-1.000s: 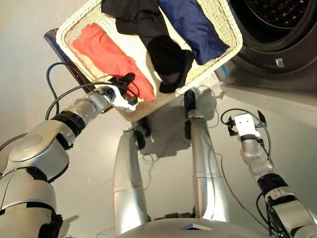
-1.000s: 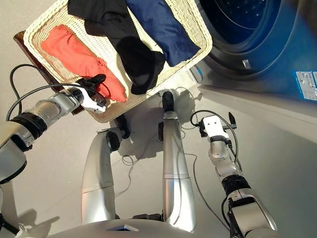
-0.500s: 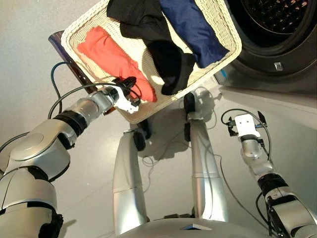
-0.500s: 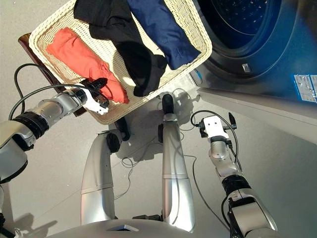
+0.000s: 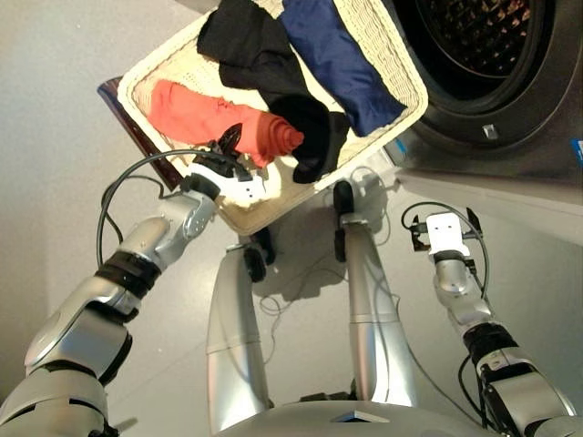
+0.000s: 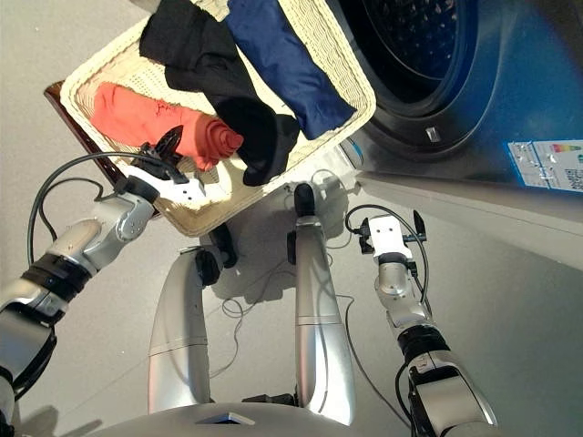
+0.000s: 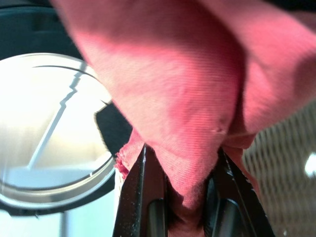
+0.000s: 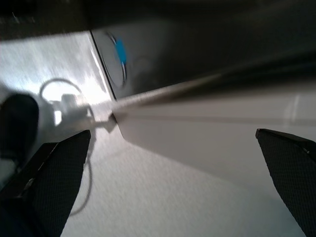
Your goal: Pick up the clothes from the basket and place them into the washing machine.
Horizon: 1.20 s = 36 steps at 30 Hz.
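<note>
1. Here, the coral-red garment (image 5: 214,119) lies along the left side of the basket (image 5: 393,47), and its near end is bunched up into a rounded fold that touches the black garment (image 5: 273,82).
2. The left gripper (image 5: 228,148) is clenched on that near end of the coral-red garment; in the left wrist view the red cloth (image 7: 197,108) is pinched between the two black fingers (image 7: 143,197) and hides most of what lies beyond them.
3. The black garment runs down the middle of the basket, and its near end stops just short of the rim.
4. The navy blue garment (image 5: 342,64) lies beside the black one, on the side nearest the washing machine (image 5: 492,82), and reaches almost to the basket's rim.
5. The basket sits tilted in the head views, resting on a dark stand (image 5: 137,127) whose edge shows on the left, just beside the washing machine's front.
6. The washing machine's round opening shows its perforated drum (image 5: 478,27); a coloured label (image 6: 547,164) sits on the front panel.
7. The right gripper (image 5: 444,229) hangs low over the grey floor (image 5: 55,109), well apart from the basket, with its fingers (image 8: 54,173) spread wide and nothing between them.
</note>
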Tool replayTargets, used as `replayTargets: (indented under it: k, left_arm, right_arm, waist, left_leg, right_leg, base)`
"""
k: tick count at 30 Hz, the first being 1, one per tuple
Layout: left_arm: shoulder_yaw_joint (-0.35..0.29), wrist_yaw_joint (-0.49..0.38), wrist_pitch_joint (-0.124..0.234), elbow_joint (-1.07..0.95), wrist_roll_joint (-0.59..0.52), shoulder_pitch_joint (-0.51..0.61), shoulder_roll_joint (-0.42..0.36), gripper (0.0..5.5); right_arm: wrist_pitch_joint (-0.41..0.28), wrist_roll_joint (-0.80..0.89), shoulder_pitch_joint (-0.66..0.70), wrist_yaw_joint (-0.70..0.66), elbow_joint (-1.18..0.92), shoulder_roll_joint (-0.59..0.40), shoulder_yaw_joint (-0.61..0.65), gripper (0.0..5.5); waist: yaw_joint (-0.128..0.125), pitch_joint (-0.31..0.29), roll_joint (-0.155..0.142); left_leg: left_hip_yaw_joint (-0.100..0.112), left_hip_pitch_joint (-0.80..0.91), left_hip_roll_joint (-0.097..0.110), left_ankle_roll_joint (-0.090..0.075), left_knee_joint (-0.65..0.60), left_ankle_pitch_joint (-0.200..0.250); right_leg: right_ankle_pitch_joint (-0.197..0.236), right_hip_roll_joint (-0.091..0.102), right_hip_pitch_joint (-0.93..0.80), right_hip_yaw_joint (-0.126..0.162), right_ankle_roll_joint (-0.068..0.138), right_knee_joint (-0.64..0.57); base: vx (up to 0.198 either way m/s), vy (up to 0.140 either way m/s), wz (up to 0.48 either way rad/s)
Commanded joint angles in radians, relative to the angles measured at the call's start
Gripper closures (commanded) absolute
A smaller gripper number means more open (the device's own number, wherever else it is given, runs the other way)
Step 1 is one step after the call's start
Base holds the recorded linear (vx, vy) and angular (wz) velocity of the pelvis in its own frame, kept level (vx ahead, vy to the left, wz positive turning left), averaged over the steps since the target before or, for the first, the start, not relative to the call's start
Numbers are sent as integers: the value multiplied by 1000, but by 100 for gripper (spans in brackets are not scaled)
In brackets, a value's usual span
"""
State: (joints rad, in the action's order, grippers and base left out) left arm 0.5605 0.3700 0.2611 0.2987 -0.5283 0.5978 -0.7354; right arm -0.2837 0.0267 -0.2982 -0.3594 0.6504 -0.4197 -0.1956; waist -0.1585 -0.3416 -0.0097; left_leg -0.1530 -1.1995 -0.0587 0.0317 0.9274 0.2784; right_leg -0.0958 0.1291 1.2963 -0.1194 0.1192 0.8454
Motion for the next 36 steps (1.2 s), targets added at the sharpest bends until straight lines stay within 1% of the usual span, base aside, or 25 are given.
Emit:
replayTargets:
  k: [1, 2, 5, 7, 8, 10, 11, 12, 13, 14, 16, 19, 23, 26, 28, 30, 31, 34, 36]
  left_arm:
    - [-59, 10, 124, -153, 155, -39, 1, 550]
    - [-67, 2, 145, -165, 213, -49, 8, 550]
    - [-94, -21, 187, -222, 355, -69, 33, 550]
    - [-121, -46, 223, -268, 466, -91, 56, 550]
    - [-123, -62, 239, -280, 521, -97, 69, 550]
    - [-143, -119, 261, -331, 674, -112, 96, 550]
    - [-145, -142, 268, -347, 714, -114, 99, 550]
    - [-145, -188, 274, -377, 777, -116, 94, 550]
    - [-146, -221, 276, -391, 817, -117, 91, 550]
    - [-139, -248, 276, -419, 854, -110, 72, 550]
    - [-121, -282, 277, -452, 907, -94, 45, 550]
    - [-105, -315, 277, -495, 985, -76, 39, 550]
    - [-79, -352, 269, -537, 1077, -66, 67, 550]
    - [-61, -382, 263, -567, 1128, -65, 69, 550]
    - [-44, -401, 258, -581, 1144, -55, 52, 550]
    - [-27, -416, 253, -595, 1137, -39, 7, 550]
    - [-27, -417, 253, -598, 1139, -43, -2, 550]
    - [-16, -433, 252, -601, 1169, -39, -34, 550]
    - [-7, -448, 247, -607, 1188, -32, -49, 550]
  right_arm:
    - [-73, 48, 32, -22, -109, -53, 10, 0]
    - [-75, 49, 28, -24, -121, -55, 7, 0]
    - [-86, 28, 27, -30, -208, -80, 6, 0]
    - [-90, -57, 40, -48, -346, -131, 14, 0]
    - [-90, -87, 40, -60, -357, -148, 12, 0]
    - [-96, -121, 38, -41, -493, -206, 12, 0]
    - [-100, -121, 39, -22, -529, -238, 3, 0]
    - [-112, -122, 38, 15, -596, -292, -7, 0]
    - [-113, -112, 37, 40, -632, -324, -13, 0]
    - [-114, -107, 24, 56, -661, -361, -19, 0]
    - [-115, -112, -19, 58, -678, -396, -52, 0]
    - [-121, -115, -65, 60, -720, -419, -92, 0]
    - [-115, -134, -133, 65, -738, -430, -161, 0]
    - [-120, -116, -164, 92, -769, -441, -205, 0]
    - [-123, -100, -192, 131, -792, -468, -250, 0]
    - [-128, -44, -216, 203, -825, -520, -300, 0]
    - [-128, -28, -211, 209, -832, -531, -300, 0]
    - [-147, 126, -216, 306, -863, -576, -337, 0]
    - [-147, 241, -234, 385, -863, -594, -375, 0]
  waist:
    - [9, 10, 41]
    - [10, 11, 41]
    - [12, 14, 41]
    - [12, 18, 40]
    - [14, 21, 42]
    - [17, 26, 40]
    - [19, 28, 40]
    - [21, 31, 38]
    - [24, 33, 38]
    - [27, 38, 38]
    - [34, 44, 42]
    - [40, 59, 48]
    - [50, 77, 52]
    - [56, 86, 52]
    - [59, 90, 50]
    - [62, 96, 48]
    - [61, 97, 48]
    - [65, 104, 44]
    - [67, 104, 42]
  left_leg:
    - [22, 48, 30, 0, -66, -2]
    - [24, 52, 33, 0, -69, -4]
    - [24, 63, 34, -1, -84, -9]
    - [24, 76, 36, -2, -95, -12]
    - [25, 82, 36, -2, -99, -13]
    - [25, 93, 37, -2, -106, -16]
    - [27, 96, 39, -2, -106, -17]
    - [27, 98, 39, -3, -108, -18]
    - [26, 100, 39, -3, -109, -19]
    - [25, 101, 38, -4, -110, -19]
    - [23, 98, 37, -5, -108, -19]
    - [25, 85, 38, -7, -101, -22]
    - [25, 76, 38, -8, -104, -26]
    - [26, 73, 37, -8, -104, -30]
    - [27, 72, 36, -8, -104, -32]
    - [28, 70, 34, -9, -103, -34]
    - [29, 69, 34, -10, -102, -35]
    - [31, 71, 31, -11, -102, -39]
    - [32, 75, 29, -12, -105, -41]
  right_leg:
    - [-41, 3, -98, 75, -52, -46]
    - [-40, 3, -103, 75, -52, -48]
    - [-38, 8, -114, 77, -51, -58]
    - [-36, 9, -125, 76, -49, -64]
    - [-36, 11, -130, 76, -48, -66]
    - [-34, 11, -139, 75, -46, -69]
    - [-32, 12, -141, 74, -46, -69]
    - [-32, 13, -145, 74, -44, -69]
    - [-33, 14, -147, 75, -44, -69]
    - [-33, 16, -150, 76, -44, -72]
    - [-31, 19, -148, 78, -44, -76]
    - [-31, 21, -137, 80, -45, -71]
    - [-30, 22, -127, 84, -46, -68]
    - [-27, 22, -123, 83, -45, -67]
    - [-22, 23, -123, 83, -43, -69]
    - [-21, 24, -123, 84, -43, -71]
    - [-21, 25, -123, 84, -43, -71]
    - [-19, 28, -126, 84, -42, -71]
    - [-17, 29, -129, 85, -42, -73]
  base:
    - [0, 0, 0]
    - [0, 0, 0]
    - [0, 0, 0]
    - [0, 0, 0]
    - [0, 0, 0]
    - [0, 0, 0]
    - [0, 0, 0]
    - [0, 0, 0]
    - [0, 0, 0]
    - [0, 0, 0]
    - [0, 0, 0]
    - [0, 0, 0]
    - [0, 0, 0]
    - [0, 0, 0]
    - [0, 0, 0]
    - [0, 0, 0]
    - [0, 0, 0]
    - [0, 0, 0]
    - [0, 0, 0]
